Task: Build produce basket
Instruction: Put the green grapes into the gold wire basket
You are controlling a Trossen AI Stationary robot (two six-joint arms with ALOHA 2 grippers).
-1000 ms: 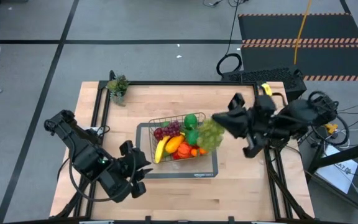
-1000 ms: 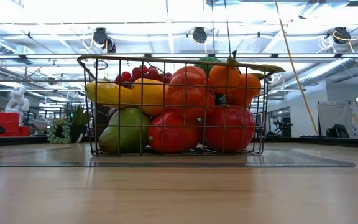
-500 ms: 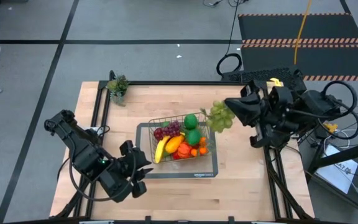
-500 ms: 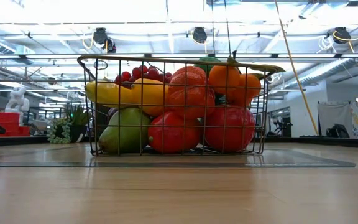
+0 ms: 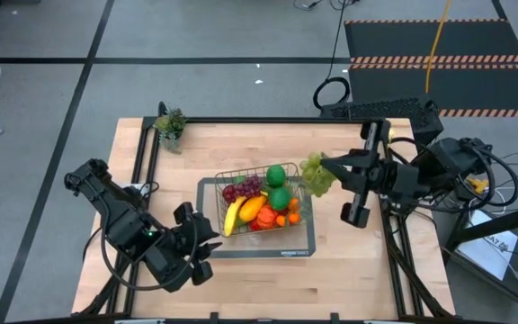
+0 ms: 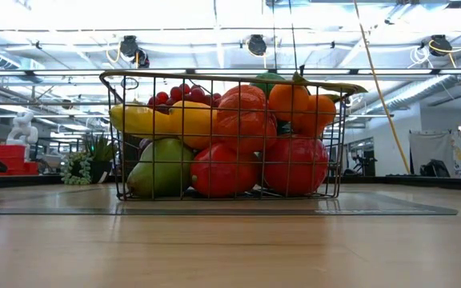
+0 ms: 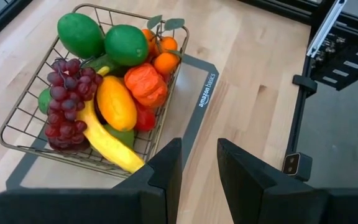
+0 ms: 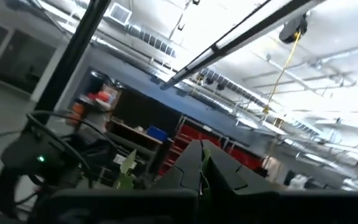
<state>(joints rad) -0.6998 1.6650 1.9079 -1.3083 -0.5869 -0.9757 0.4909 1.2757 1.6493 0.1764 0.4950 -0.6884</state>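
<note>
The wire basket (image 5: 216,183) stands mid-table on its dark base (image 5: 310,245), filled with produce: a banana (image 5: 232,217), purple grapes (image 5: 242,188), green balls (image 5: 277,175), oranges (image 5: 288,218), and red fruit and a pear (image 6: 166,172). My right gripper (image 5: 328,167) is raised off the basket's far right corner, shut on a bunch of green grapes (image 5: 313,173). My left gripper (image 5: 200,248) waits near the basket's near left corner. In its wrist view (image 7: 199,167) the fingers stand slightly apart with nothing between them. My right gripper pinches a thin green part of the bunch (image 8: 204,177) between its two shut fingers. The fingers come from the table's right and slant upward. The green grapes (image 5: 313,173) hang at the fingertips, clear of table and basket.
A small potted plant (image 5: 170,124) stands at the table's far left corner. Black frame rails (image 5: 147,157) run along the table's edges. Dark equipment (image 5: 380,110) lies beyond the far right corner. Bare wood (image 5: 349,279) shows at the near right.
My right gripper has rolled about its own axis, staying shut on the green grapes. The bunch has moved from over the basket's right wall a little toward the far edge, beside the basket's far right corner.
</note>
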